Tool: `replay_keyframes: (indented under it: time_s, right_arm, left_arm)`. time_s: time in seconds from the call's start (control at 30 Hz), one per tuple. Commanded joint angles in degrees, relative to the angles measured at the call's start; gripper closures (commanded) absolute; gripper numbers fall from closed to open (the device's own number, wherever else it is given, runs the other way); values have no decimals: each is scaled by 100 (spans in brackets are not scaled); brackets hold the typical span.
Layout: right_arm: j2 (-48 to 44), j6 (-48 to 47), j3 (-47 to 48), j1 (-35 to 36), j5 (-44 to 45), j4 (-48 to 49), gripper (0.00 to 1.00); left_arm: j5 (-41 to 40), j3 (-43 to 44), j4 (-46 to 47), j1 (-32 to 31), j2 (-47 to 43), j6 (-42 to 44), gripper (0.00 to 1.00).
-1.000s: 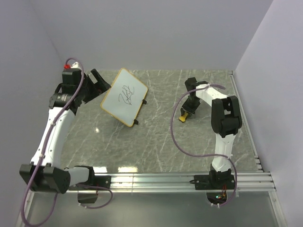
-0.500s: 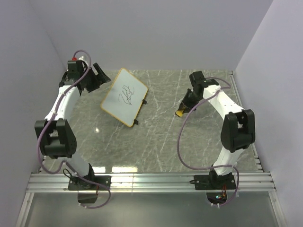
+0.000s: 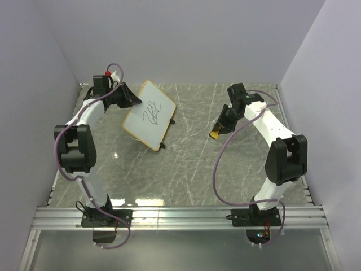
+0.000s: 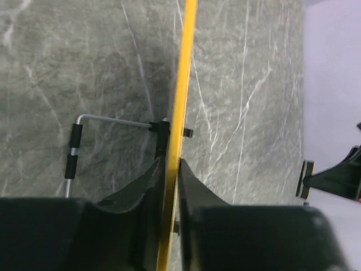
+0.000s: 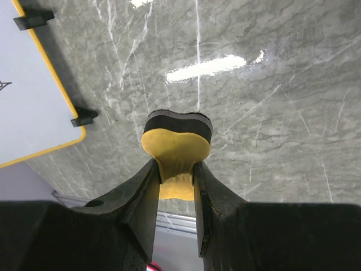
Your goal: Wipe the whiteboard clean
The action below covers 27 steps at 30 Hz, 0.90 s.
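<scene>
Rail [image 3: 180, 217]: aluminium, along the 6 o'clock edge of the table [image 3: 186, 169]; both arm bases are bolted to it, at 7 and 5 o'clock.
Table: grey marble pattern with pale veins.
Right arm: rises from the 5 o'clock base and folds inward, its wrist over the 2 o'clock area.
Right gripper [image 3: 221, 125]: fingers drawn narrow, pinching the eraser [image 3: 215, 135] by its waist – a pad on each side in the wrist view.
Eraser: yellow-orange, bone-shaped, with a black felt layer on its far face; it points towards 7 o'clock from the gripper.
Board [image 3: 149, 116]: white face, thin yellow-tan frame, rounded corners; it sits at 11 o'clock on the table, turned so that one corner points to 6 o'clock, well apart from the eraser.
Scribble [image 3: 149, 113]: black marker lines near the middle of the board.
Clips [image 3: 162, 145]: two, small and black, on the board's 4 o'clock edge.
Stand [image 4: 72, 155]: bent wire with black sleeves, seen behind the board in the left wrist view.
Left arm: runs from the 7 o'clock base up the table's left side.
Left gripper [image 3: 131, 100]: at the board's 10 o'clock edge, fingers closed narrow on the frame – one pad against each face, the board seen edge-on between them.
</scene>
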Motion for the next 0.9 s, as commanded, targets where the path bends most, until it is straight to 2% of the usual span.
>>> replay_keyframes:
  time_s: [0.0, 0.13, 0.2, 0.37, 0.53, 0.7, 0.87]
  right_arm:
    - [90, -83, 439, 61, -142, -34, 100]
    - [371, -39, 809, 228, -502, 237, 100]
    - [407, -13, 967, 403, -1002, 545, 100]
    - [661, 373, 1354, 895, -2082, 1802, 100]
    - [1503, 786, 2285, 1642, -2471, 2444, 100]
    - [2357, 1085, 3426, 2231, -2525, 2357, 100]
    - [3016, 1323, 4008, 2566, -2665, 2383, 100]
  left_arm:
    - [333, 204, -102, -82, 1, 330, 83]
    - [166, -287, -270, -283, -280, 506, 87]
    - [78, -603, -331, -310, -446, 594, 90]
    - [-54, -1228, -340, -407, -834, 700, 100]
    - [-160, -1817, -235, -477, -1150, 673, 100]
    - [-274, -2151, -209, -600, -1273, 647, 100]
    - [-326, -2222, -296, -627, -1256, 682, 100]
